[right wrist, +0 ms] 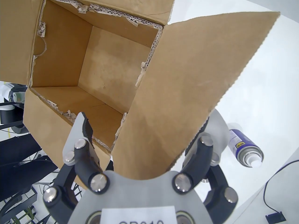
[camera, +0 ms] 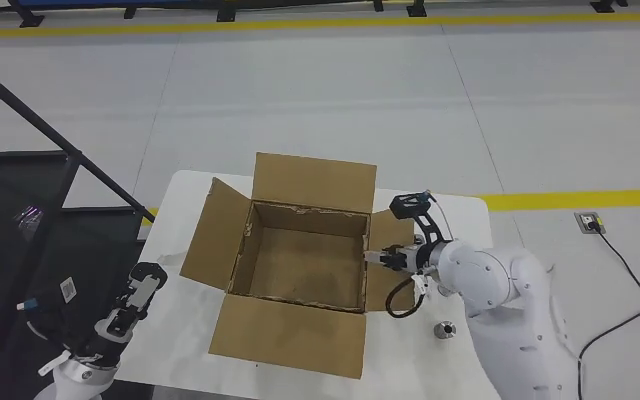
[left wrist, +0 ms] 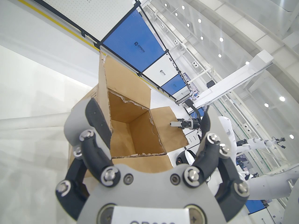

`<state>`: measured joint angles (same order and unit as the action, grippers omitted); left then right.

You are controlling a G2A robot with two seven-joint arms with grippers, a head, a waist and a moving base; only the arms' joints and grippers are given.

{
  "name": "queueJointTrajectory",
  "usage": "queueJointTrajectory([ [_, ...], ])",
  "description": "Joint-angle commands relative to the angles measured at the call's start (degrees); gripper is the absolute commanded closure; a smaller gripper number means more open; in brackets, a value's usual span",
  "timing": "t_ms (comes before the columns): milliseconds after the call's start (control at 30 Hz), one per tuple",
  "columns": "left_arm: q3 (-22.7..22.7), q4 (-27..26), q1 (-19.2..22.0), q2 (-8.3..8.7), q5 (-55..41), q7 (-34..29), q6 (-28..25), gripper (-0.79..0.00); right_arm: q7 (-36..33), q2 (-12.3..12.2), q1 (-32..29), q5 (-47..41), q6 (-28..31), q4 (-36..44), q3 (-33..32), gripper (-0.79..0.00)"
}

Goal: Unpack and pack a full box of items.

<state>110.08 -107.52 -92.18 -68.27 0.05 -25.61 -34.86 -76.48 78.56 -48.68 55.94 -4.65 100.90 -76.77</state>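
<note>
Right hand (right wrist: 146,129) first: fingers (right wrist: 81,131) spread wide, straddling the box's right flap (right wrist: 186,82), one on the inside face and one on the outside. Released, not clamped. Can't tell whether either pad actually touches the cardboard. Nothing carried.

Box (camera: 290,335) sits mid-bench (camera: 185,320), all four flaps splayed outward, cavity bare down to the floor panel. Liner is torn along the rim.

Spray can (right wrist: 245,149) looks upright on the bench beside the right arm, outside the box and apart from the right flap.

Left hand (camera: 150,272) hangs near the bench's left edge, short of the left flap (camera: 205,240). Its fingers are wide open and empty, pointed toward the box.

Read on the step: the unpack half looks done, with the box empty and the can out. Probably at the turn into packing, or the right hand is managing the flap to free the opening. Judgement only.

Next move needs:
- Right hand backs off the flap without dragging it inward, then swings to the can.
- Can is round and smooth, so the grip should land square across the body below the cap, closed firmly enough not to slip.
- Flap stands between hand and cavity on that side, so the carry path has to clear its edge before lowering in.

Risk: flap could fold over the opening once the hand leaves it.
</note>
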Motion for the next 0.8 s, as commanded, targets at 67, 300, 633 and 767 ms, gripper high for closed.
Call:
queueJointTrajectory([
  [67, 0.0, 0.0, 0.0, 0.0, 0.0, 0.0, 0.0, -0.785, 0.6, -0.3, -1.1, 2.6, -1.9, 4.0, -0.3, -0.785],
  [300, 0.0, 0.0, 0.0, 0.0, 0.0, 0.0, 0.0, -0.785, -5.2, -2.0, -13.2, 13.4, -2.5, 26.0, -5.5, -0.785],
  [633, 0.0, 0.0, 0.0, 0.0, 0.0, 0.0, 0.0, -0.785, -7.3, -2.9, -29.6, 22.4, -4.6, 30.1, -9.8, -0.785],
  [767, 0.0, 0.0, 0.0, 0.0, 0.0, 0.0, 0.0, -0.785, -0.8, -2.8, -33.7, 19.3, -5.1, 24.3, -11.0, -0.785],
])
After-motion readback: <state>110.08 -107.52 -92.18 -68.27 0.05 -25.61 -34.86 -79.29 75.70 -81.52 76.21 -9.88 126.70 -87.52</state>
